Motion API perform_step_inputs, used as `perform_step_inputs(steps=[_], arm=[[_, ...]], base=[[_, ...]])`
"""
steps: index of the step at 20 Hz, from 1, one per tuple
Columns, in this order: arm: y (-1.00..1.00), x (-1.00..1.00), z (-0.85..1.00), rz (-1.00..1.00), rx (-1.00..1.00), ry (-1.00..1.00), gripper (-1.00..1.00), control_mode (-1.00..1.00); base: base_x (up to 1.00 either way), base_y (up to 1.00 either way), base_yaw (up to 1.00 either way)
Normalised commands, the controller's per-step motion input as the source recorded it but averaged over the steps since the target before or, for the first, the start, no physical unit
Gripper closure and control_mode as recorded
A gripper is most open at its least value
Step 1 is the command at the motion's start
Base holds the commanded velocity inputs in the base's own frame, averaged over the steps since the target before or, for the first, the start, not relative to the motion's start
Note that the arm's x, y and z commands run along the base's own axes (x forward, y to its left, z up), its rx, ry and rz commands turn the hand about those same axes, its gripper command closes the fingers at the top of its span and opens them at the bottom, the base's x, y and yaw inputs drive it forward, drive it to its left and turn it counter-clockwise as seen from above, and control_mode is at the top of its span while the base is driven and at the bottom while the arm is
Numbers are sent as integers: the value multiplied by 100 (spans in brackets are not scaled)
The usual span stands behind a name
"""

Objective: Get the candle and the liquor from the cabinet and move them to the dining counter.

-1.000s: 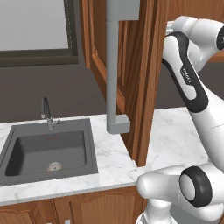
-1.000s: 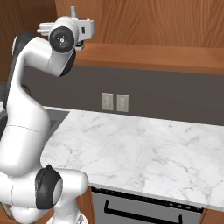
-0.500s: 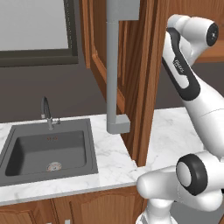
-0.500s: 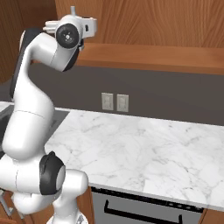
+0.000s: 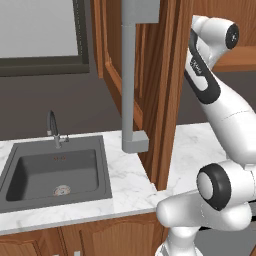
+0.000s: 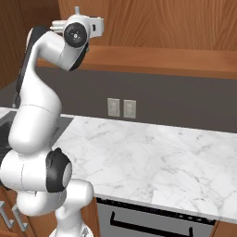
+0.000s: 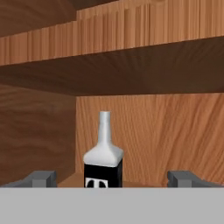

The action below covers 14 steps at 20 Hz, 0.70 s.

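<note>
Liquor (image 7: 103, 156) straight ahead in the hand view, standing upright on a wooden shelf inside the cabinet (image 7: 153, 131), pale neck up, black label with the white mark facing the camera. It stands near the back corner, the cabinet's side wall to its left and the back panel behind it, with another shelf board (image 7: 131, 61) overhead. Gripper (image 7: 113, 178) spread wide, its two grey fingertips (image 7: 41, 178) poking up at either side of the bottle, well apart from it, nothing between them. The bottle sits nearer the left tip than the right one.

From the left base view, the white arm (image 5: 210, 90) reaches up high beside the open cabinet door (image 5: 165, 90), whose long grey bar handle (image 5: 131, 80) hangs down over the marble worktop (image 5: 125, 180). Grey sink (image 5: 55, 172) with its dark faucet (image 5: 52, 127) sits off to the left.

From the right base view, the arm's upper joint (image 6: 76, 34) is up in front of the open wooden cabinet, with two wall outlets (image 6: 121, 108) on the dark backsplash below.
</note>
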Motion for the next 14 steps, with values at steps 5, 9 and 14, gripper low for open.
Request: perform_step_inputs(steps=[5, 9, 14], arm=[[8, 22, 0, 0, 0, 0, -100, -100], [11, 26, 0, 0, 0, 0, -100, -100], [11, 24, 0, 0, 0, 0, -100, -100]], base=[[0, 0, 0], [0, 0, 0], [0, 0, 0]])
